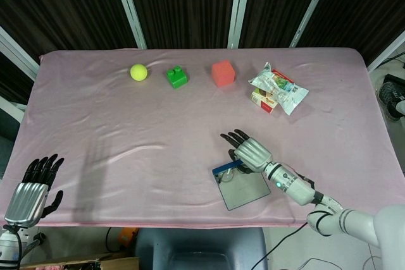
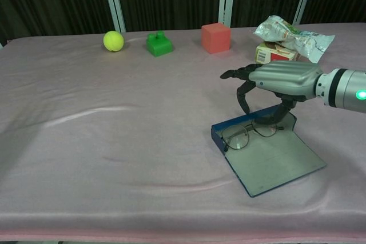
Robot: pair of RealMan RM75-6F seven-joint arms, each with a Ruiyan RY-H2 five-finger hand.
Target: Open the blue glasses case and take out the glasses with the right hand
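Blue glasses case point(image 2: 267, 155) lies open, glasses point(image 2: 247, 134) inside it.

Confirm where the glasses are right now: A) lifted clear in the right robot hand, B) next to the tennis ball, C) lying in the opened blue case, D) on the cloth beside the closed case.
C: the glasses lie in the opened blue case, its lid flat on the cloth, with the right robot hand poised over them, fingers curled down, not lifting them.
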